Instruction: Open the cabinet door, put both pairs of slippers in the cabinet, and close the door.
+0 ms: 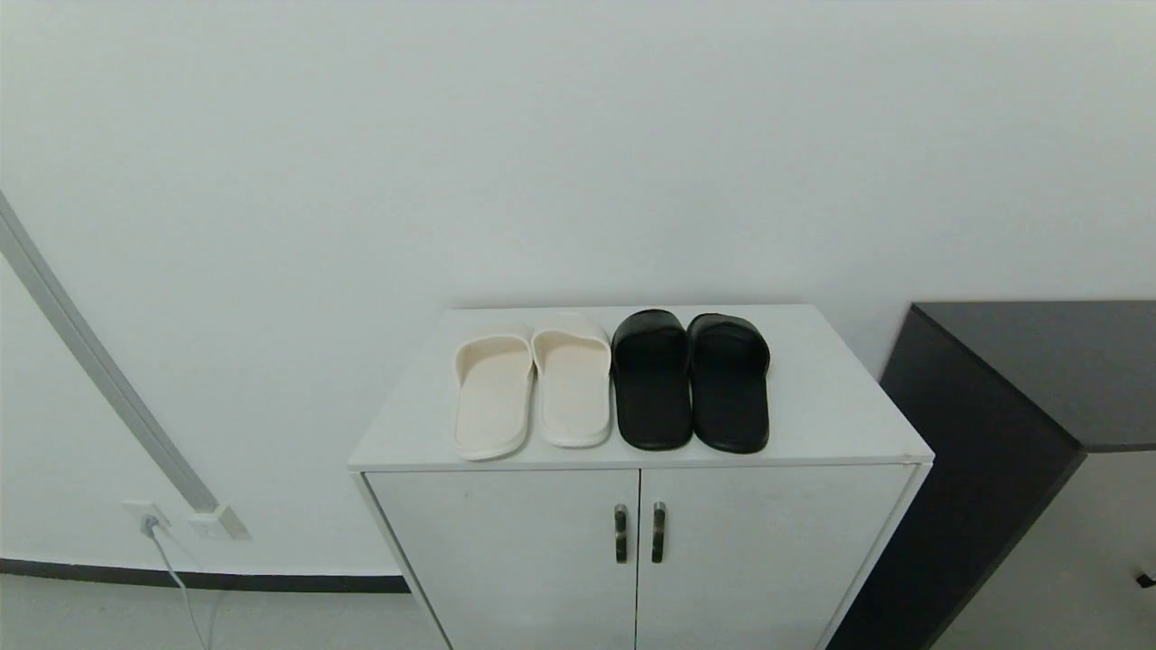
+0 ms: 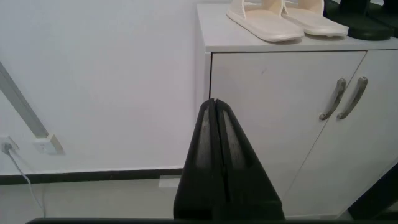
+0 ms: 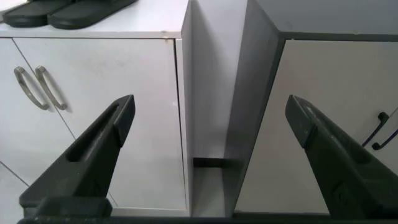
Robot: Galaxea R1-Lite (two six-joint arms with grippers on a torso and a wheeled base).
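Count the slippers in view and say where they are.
4. All lie side by side on the cabinet top: the white pair toward the robot's left, the black pair toward its right. The cabinet doors are shut, so any slippers inside would be hidden.

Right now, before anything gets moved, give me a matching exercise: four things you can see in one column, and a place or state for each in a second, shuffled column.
Column one
1. cream slippers
2. black slippers
3. cabinet doors
4. left gripper

Column two
A. both closed
B. on the cabinet top, toward the robot's right
C. jaws shut
D. on the cabinet top, toward the robot's left

Pairs: 1-D, 2-B, 3-A, 4-C
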